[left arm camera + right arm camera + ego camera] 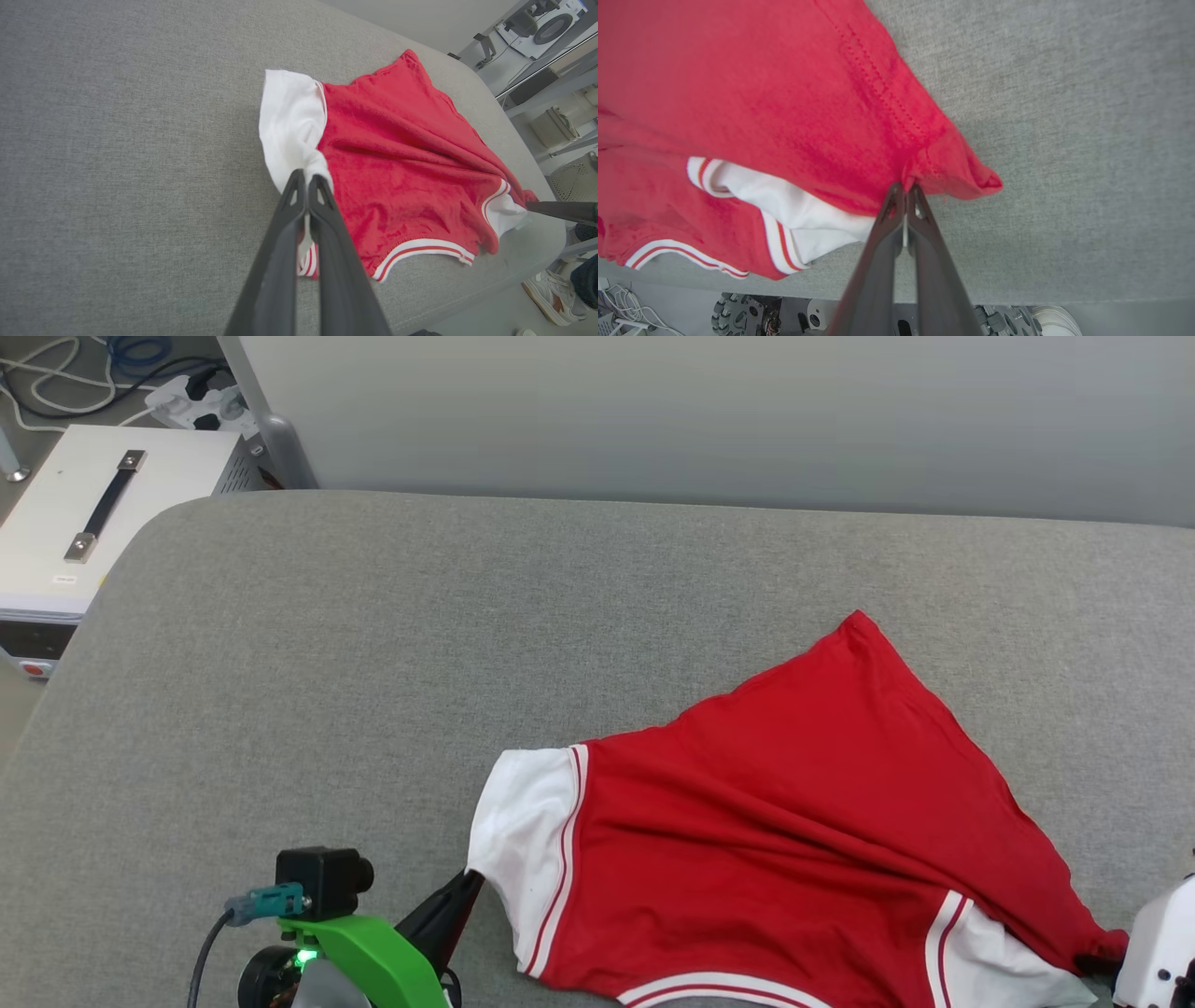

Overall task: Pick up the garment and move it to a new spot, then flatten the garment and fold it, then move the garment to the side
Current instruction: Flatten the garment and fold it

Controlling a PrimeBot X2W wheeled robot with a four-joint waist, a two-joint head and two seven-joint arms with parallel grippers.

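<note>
Left tool (306, 179) was nearest the lens in the left wrist view. Its two dark fingers (275, 261) were pressed together, pinching the bunched edge of the white sleeve (289, 121) of the garment (402, 172). A bit of striped trim showed just under the fingers. In the head view I saw the same tool at the lower left, its tip touching that sleeve, with a green bracket (373, 957) and a small black camera (322, 877) behind it.

Right tool (906, 189): fingers likewise pressed together, nipping a stitched red corner of the garment close to the second white sleeve (794, 210), which lay partly tucked under red cloth.

The garment lay on the grey bench (373, 644), on its right half and close to the near edge. It was stretched between the two tools, with slack folds running across the red body. One red corner pointed toward the far side. The striped trim lay along the near edge.

Off the bench's far left corner stood a white box (56, 560) with a black handle, with a power strip (201, 406) behind it. A white shoe (551, 296) showed on the floor past the near edge.
</note>
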